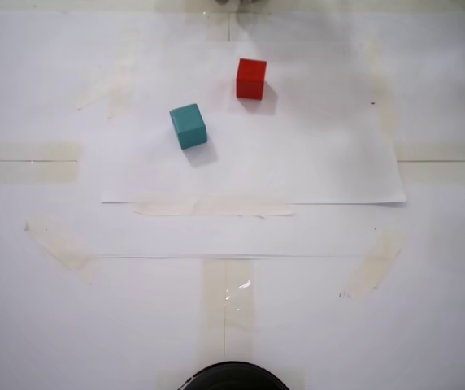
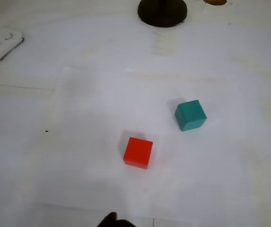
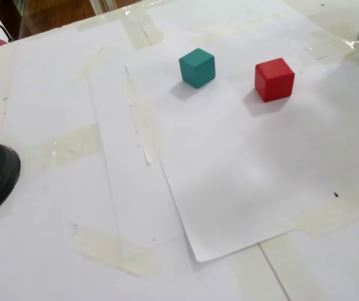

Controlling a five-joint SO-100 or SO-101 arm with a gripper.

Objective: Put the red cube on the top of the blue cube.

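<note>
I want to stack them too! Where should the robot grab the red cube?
Probably from straight above, fingers closing on two opposite side faces of the red cube, near the middle. It sits flat on the paper, apart from the teal cube, so every side looks free, and its flat faces should give an even hold.

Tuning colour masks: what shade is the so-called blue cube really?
Teal, blue-green: the small matte teal cube shows best in a fixed view.
</note>
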